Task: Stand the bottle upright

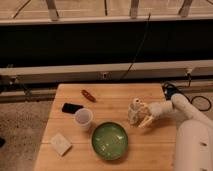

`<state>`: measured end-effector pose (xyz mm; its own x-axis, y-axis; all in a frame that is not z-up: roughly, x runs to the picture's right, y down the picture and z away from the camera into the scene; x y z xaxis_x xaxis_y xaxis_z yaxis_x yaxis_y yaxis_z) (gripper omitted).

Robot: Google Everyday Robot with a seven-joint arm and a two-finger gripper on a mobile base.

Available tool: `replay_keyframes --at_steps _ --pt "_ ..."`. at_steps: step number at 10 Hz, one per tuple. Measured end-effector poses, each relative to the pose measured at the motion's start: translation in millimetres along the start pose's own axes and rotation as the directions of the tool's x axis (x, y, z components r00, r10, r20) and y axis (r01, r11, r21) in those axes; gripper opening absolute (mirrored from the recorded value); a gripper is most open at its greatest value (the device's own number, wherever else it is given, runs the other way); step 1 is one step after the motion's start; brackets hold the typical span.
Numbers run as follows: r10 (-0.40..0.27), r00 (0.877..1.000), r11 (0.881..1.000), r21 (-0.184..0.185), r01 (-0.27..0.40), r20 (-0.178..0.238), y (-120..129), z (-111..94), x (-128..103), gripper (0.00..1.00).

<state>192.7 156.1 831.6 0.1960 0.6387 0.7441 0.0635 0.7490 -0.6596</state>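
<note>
The small whitish-cream bottle (133,113) stands about upright on the wooden table (105,100), right of centre, with its pale cap on top. My gripper (144,116) is right beside the bottle on its right, at the end of the white arm (172,107) that reaches in from the right. It looks in contact with the bottle's side or very close to it; I cannot tell which.
A green bowl (109,140) sits in front of the bottle to its left. A white paper cup (83,119), a black phone (73,107), a red-brown object (88,95) and a pale sponge (61,143) lie on the left half. The robot's white body (195,147) fills the lower right.
</note>
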Motion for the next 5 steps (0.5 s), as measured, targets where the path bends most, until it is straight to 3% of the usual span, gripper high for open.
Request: replay_keyframes --at_steps 2,3,4,5 --pt "0.028 1.0 0.994 0.109 -0.028 0.001 -0.1 -12.2 5.0 0.8" --pt "0.007 1.0 0.995 0.103 -0.007 0.006 -1.7 -10.2 -0.6 0.8" --pt "-0.011 1.0 0.997 0.071 0.01 0.009 -2.7 -7.6 -5.8 0.8" --pt "-0.015 1.0 1.0 0.016 0.015 0.013 -4.3 -5.4 -9.1 0.8"
